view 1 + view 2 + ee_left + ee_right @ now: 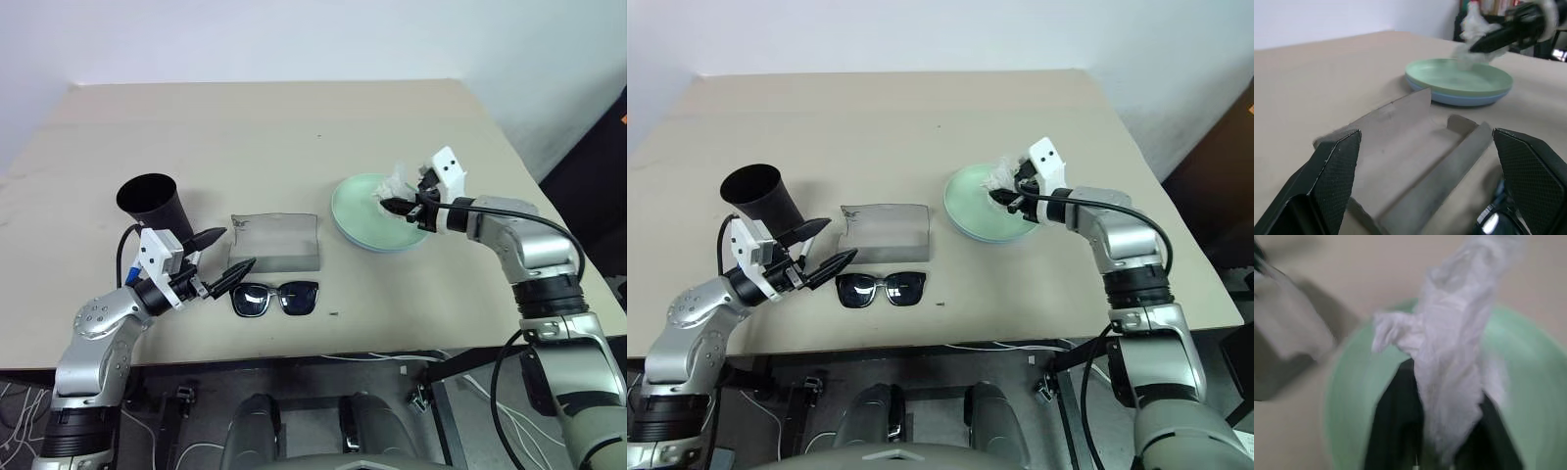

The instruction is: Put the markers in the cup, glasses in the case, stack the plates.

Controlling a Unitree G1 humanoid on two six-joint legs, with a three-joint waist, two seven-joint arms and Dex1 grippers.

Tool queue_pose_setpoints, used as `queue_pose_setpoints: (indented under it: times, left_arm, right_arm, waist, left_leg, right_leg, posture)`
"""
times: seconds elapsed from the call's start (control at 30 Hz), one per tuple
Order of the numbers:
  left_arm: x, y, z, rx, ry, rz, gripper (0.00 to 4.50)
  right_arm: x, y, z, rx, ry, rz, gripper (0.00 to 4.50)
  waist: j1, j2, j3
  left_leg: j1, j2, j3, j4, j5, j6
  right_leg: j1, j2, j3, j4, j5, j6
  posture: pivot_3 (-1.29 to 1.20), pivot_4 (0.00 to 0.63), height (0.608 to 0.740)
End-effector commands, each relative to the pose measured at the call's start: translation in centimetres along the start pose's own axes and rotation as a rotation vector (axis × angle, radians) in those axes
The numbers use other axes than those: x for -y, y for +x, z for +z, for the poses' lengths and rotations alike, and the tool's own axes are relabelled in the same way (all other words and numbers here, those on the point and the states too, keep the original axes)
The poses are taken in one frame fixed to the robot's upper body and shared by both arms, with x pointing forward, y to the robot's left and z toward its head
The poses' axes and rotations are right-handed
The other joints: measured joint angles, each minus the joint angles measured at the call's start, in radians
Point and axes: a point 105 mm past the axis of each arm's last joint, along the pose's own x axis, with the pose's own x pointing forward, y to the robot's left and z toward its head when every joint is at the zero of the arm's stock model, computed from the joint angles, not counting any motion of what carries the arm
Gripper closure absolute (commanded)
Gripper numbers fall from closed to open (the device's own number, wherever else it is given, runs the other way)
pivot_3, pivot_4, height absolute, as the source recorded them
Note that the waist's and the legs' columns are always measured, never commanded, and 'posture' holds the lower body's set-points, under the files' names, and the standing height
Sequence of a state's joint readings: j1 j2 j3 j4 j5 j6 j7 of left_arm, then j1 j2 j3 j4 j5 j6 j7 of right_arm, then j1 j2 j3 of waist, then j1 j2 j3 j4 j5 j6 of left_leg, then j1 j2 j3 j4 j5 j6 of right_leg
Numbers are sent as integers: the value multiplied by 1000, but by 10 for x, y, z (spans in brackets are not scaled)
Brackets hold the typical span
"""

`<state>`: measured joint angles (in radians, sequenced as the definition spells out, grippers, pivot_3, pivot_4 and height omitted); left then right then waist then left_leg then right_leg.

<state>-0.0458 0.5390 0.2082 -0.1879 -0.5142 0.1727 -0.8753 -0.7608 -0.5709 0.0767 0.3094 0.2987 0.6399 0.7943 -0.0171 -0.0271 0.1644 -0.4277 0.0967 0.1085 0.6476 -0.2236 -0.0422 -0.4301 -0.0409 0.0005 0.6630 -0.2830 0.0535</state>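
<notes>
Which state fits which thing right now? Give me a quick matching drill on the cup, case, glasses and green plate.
Things:
1. cup
2. case
3. glasses
4. green plate

States:
a. stacked on the blue plate
b. lying open, nothing inside
c. standing upright by the left claw
d. on the table in front of the case

Pairs: 1-c, 2-b, 3-d, 4-a

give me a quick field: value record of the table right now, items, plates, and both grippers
plates: mint green plate stacked on light blue plate, right side of table
case: grey case lying open, mid table
glasses: sunglasses on the table in front of the case, not in it
cup: black cup upright, left of the case
markers: cannot tell
left gripper: open, holding nothing, near the case and glasses
right gripper: shut on white crumpled tissue, above the plates
</notes>
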Motion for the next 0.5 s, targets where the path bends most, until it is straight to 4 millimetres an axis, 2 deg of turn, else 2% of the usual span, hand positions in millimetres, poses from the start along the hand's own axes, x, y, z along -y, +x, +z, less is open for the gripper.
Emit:
queue_pose_setpoints:
  times: [0.03, 0.27, 0.33, 0.5]
  left_arm:
    - [1, -8, 14, 25, 34, 13, 0]
    - [0, -20, 11, 15, 33, 55, 0]
    - [-1, -25, 11, 11, 31, 71, 0]
    - [-2, -37, 10, 5, 30, 114, 0]
  right_arm:
    - [-3, 5, 21, 44, -48, 21, 2599]
    - [-18, -4, 27, 48, -149, 125, 122]
    - [-30, -9, 37, 63, -143, 194, 50]
    - [-73, -13, 57, 51, -105, 440, 50]
  waist:
    - [0, 0, 0]
    - [2, 1, 1]
    - [1, 2, 1]
    - [-4, 2, 1]
  left_leg:
    - [0, 0, 0, 0, 0, 0]
    - [0, 0, 0, 0, 0, 0]
    - [0, 0, 0, 0, 0, 0]
    - [0, 1, 0, -1, 0, 0]
  right_leg:
    - [0, 0, 0, 0, 0, 0]
    - [0, 0, 0, 0, 0, 1]
    - [0, 0, 0, 0, 0, 0]
    - [-1, 0, 0, 0, 0, 0]
  posture:
    - [0, 150, 726]
    - [0, 150, 726]
    - [0, 150, 726]
    - [0, 150, 726]
